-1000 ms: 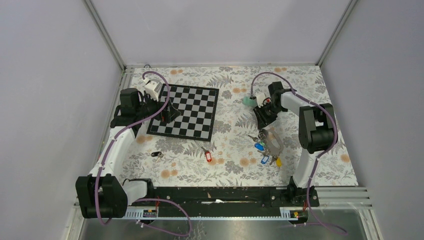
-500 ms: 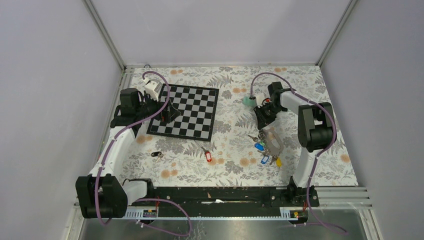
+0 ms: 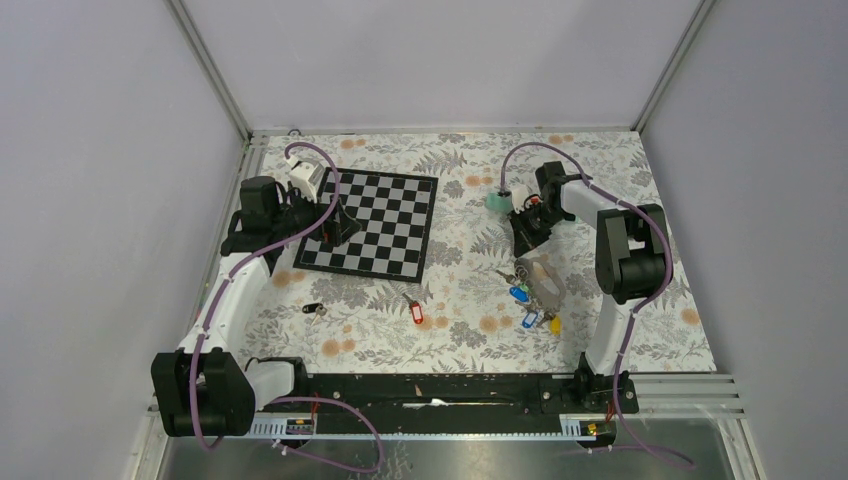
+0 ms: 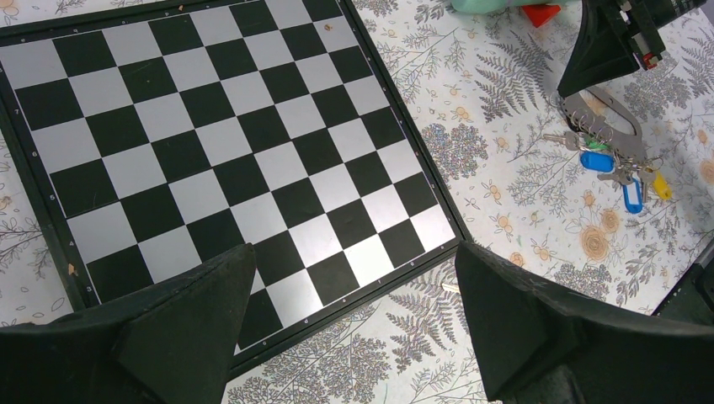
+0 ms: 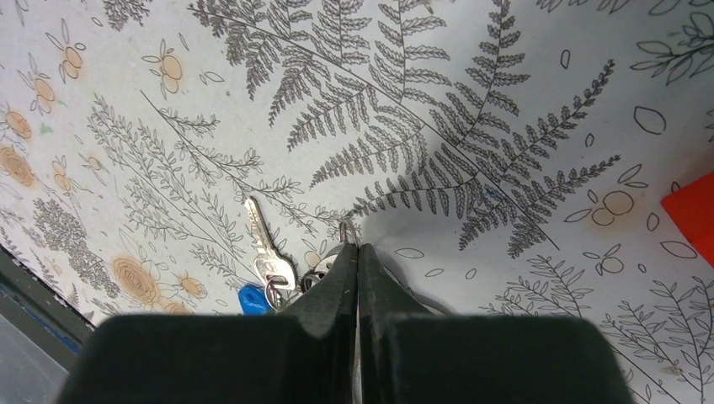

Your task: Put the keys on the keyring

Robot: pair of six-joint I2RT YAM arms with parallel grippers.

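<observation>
The keyring (image 3: 541, 276), a broad, flat grey oval, lies on the floral cloth at the right with several keys on it, tagged blue (image 3: 518, 294), blue (image 3: 529, 321) and yellow (image 3: 556, 324). My right gripper (image 3: 524, 240) is shut on the ring's far end; a bit of metal pokes out at the closed tips (image 5: 358, 247), with a silver key (image 5: 264, 244) beside it. A red-tagged key (image 3: 417, 313) and a black-tagged key (image 3: 313, 309) lie loose at the front, left of the middle. My left gripper (image 3: 340, 228) is open and empty over the chessboard's corner (image 4: 354, 252).
A black-and-white chessboard (image 3: 375, 222) lies at the left centre. A teal tube (image 3: 495, 203) with a red cap (image 5: 695, 215) lies just beyond the right gripper. Metal posts and grey walls enclose the table.
The right gripper has edged slightly toward the far side with the ring's end in it. The left arm has not moved.
</observation>
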